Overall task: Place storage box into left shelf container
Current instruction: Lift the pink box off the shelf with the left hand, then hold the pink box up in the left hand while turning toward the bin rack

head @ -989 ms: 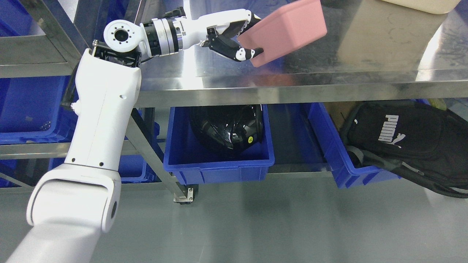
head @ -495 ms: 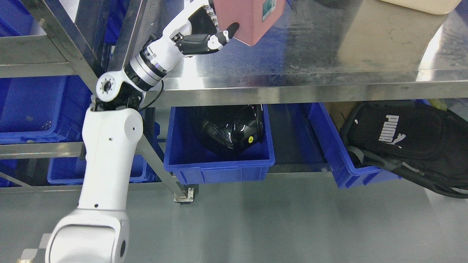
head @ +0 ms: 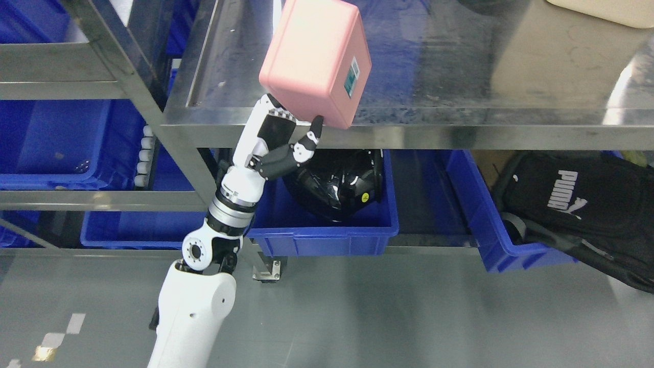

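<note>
Left hand (head: 286,143) fingers (head: 312,131) are gripping only the box (head: 314,61) bottom edge; box is risking tipping off.

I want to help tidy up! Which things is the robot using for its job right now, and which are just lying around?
For the job:
- pink box, held up by the left robot hand
- blue bins on the left shelf, where the box should go

Just lying about:
- black helmet in the middle blue bin
- black bag in the right blue bin
- metal table
</note>
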